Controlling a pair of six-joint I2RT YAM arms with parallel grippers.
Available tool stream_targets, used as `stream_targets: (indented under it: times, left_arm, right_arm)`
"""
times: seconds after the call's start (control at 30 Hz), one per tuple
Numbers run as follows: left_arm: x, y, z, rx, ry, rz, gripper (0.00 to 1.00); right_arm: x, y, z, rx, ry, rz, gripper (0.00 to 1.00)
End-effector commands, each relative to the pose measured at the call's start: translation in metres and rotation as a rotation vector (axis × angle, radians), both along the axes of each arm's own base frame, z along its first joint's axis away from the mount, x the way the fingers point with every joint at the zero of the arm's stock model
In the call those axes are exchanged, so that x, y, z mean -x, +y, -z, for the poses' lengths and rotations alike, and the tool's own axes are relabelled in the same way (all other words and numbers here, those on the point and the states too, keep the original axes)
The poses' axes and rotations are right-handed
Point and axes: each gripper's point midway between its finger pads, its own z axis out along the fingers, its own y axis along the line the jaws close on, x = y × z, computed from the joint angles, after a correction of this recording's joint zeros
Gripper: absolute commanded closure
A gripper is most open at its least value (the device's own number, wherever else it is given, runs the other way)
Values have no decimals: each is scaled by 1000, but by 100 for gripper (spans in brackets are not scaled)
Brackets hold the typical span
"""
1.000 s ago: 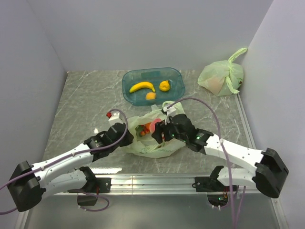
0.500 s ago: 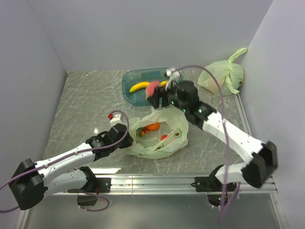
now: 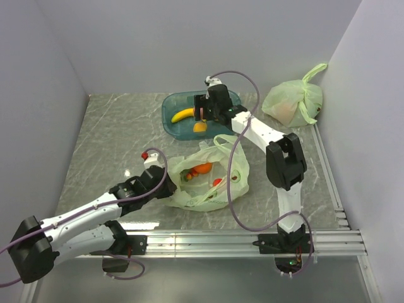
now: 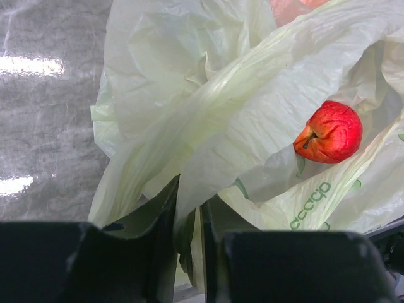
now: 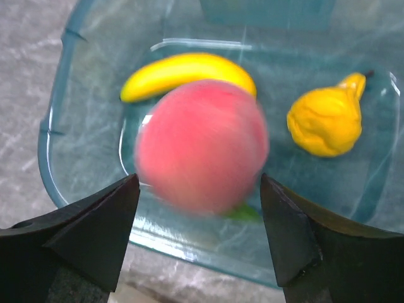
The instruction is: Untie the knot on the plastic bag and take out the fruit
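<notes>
The plastic bag (image 3: 208,183) lies open-mouthed at the table's middle, and no knot shows. Inside it is fruit: an orange (image 3: 203,168) and a red apple (image 4: 328,131). My left gripper (image 3: 165,183) is at the bag's left edge, shut on a fold of its film (image 4: 189,202). My right gripper (image 3: 201,113) hangs open over the blue tray (image 5: 63,151). A blurred pink peach (image 5: 202,146) is loose between its spread fingers. A banana (image 5: 189,71) and a yellow lemon-like fruit (image 5: 327,121) lie in the tray.
A second pale green bag (image 3: 292,101), tied and showing pinkish-orange, sits at the back right by the wall. Another orange (image 3: 199,127) rests in the tray. Walls close in the table on the left, back and right.
My right arm lifted the peach out of the bag and swung it back over the tray, where its jaws opened wider. The left gripper has kept its hold on the bag.
</notes>
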Motion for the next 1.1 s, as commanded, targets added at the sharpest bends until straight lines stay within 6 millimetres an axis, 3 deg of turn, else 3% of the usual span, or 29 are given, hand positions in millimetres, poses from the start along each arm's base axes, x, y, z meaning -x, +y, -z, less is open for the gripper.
stream_targets:
  times: [0.0, 0.03, 0.07, 0.13, 0.2, 0.23, 0.27, 0.3, 0.33, 0.37, 0.4, 0.43, 0.47, 0.5, 0.53, 0.6, 0.63, 0.67, 0.7, 0.83, 0.9, 0.93, 0.97, 1.03, 1.07]
  left_arm:
    - [-4, -5, -9, 28, -33, 5, 77]
    - [-3, -5, -7, 25, -28, 4, 77]
    - [-4, -6, -8, 27, -30, 8, 76]
    - [-5, -8, -7, 28, -30, 11, 76]
    - [-6, -8, -9, 26, -34, 11, 76]
    - [-7, -8, -10, 23, -36, 9, 76]
    - [-8, -9, -11, 24, -38, 6, 75]
    - [-9, -8, -12, 24, -40, 2, 75]
    - [-9, -8, -12, 26, -42, -2, 75]
    - [-10, -9, -13, 31, -43, -6, 75]
    - [-11, -9, -14, 34, -48, -8, 75]
    - [-11, -10, -14, 36, -49, -9, 75]
    - [-12, -10, -14, 37, -48, -10, 75]
    - [-13, -11, -15, 37, -50, -10, 75]
    - [-15, -12, -16, 36, -54, -14, 75]
    - [-16, -13, -18, 34, -57, -18, 75]
    - [-17, -13, -20, 38, -60, -22, 75]
    - [-18, -14, -23, 46, -64, -26, 75]
    - [-19, -16, -26, 59, -70, -26, 75]
    - [-20, -21, -32, 73, -74, -17, 74]
    - [-21, -21, -35, 71, -75, -14, 74]
    - [-21, -22, -36, 70, -73, -11, 74]
    - [-20, -22, -38, 71, -74, -8, 75]
    - [-20, -23, -41, 77, -77, -8, 74]
    - [-20, -23, -42, 80, -79, -7, 74]
  right_arm:
    - [6, 1, -86, -73, -154, -19, 15]
    - [15, -4, -72, -60, -135, -24, 10]
    - [20, -4, -94, -91, -192, -41, 7]
    - [26, -9, -94, -80, -189, -42, 5]
    - [45, -10, -100, -80, -154, -79, 5]
    - [60, -11, -86, -67, -121, -100, 4]
    - [80, -10, -107, -90, -162, -126, 5]
    - [96, -8, -107, -95, -165, -149, 5]
    - [116, -10, -83, -76, -134, -168, 5]
    - [143, -4, -99, -104, -166, -212, 7]
    - [159, -2, -95, -108, -162, -234, 8]
    - [177, -7, -69, -84, -120, -238, 9]
    - [195, -6, -76, -115, -128, -247, 11]
    - [213, 1, -69, -120, -111, -277, 11]
    - [229, -1, -46, -100, -69, -288, 11]
    - [254, 3, -40, -156, -36, -301, 12]
    - [263, -1, -19, -153, 2, -297, 12]
    - [267, 2, -20, -204, 4, -289, 12]
    - [271, 1, -9, -202, 34, -280, 12]
    - [257, 1, 16, -173, 36, -219, 10]
    - [241, 2, 29, -128, 21, -178, 8]
    - [232, 7, 23, -138, -4, -167, 7]
    - [223, 6, 34, -120, 11, -143, 6]
    - [206, 8, 31, -137, -3, -103, 5]
    - [198, 7, 41, -128, 11, -75, 5]
